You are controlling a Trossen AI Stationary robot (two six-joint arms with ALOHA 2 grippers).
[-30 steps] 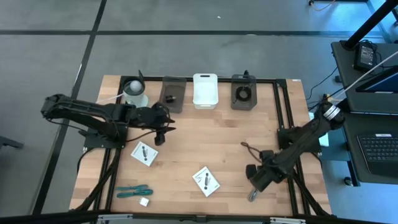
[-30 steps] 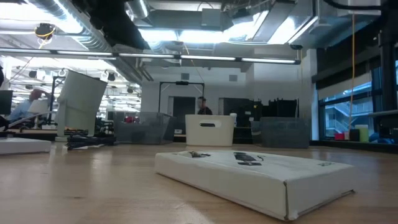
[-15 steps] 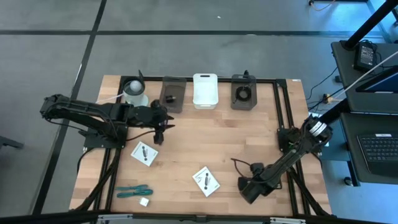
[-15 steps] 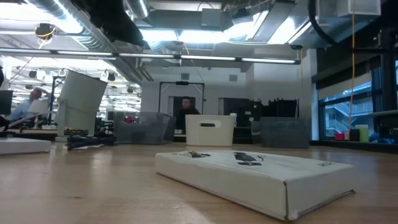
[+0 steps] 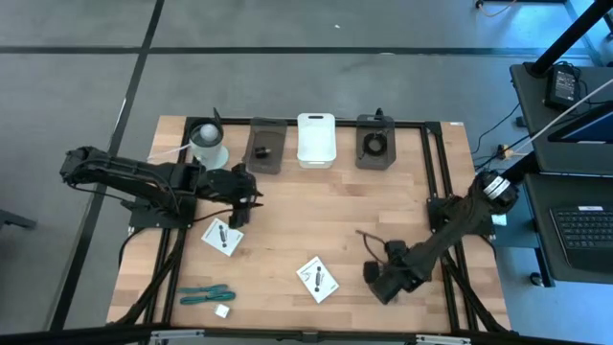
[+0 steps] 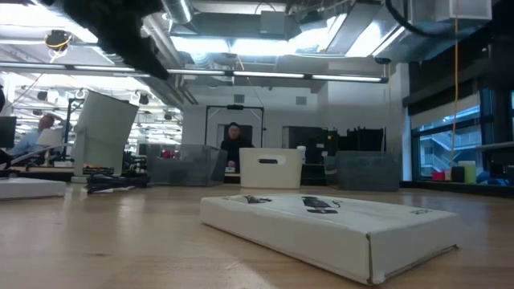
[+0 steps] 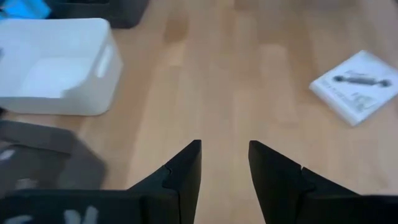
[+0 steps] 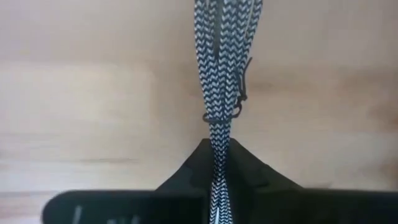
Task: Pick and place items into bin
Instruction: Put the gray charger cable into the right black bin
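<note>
Bare wood between packets (image 5: 223, 236) (image 5: 317, 276) and bin (image 5: 315, 140); dark trays (image 5: 265, 146) flank bin.

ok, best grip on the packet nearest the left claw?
Probably from straight above, across two opposite edges. The white square packet lies flat on the table, turned diamond-wise, so the open left claw, hovering just beside it, would need its wrist rotated to line up with the edges. Its flatness leaves little edge to pinch.

Overhead and tabletop-level views share the white bin (image 5: 315, 140).
</note>
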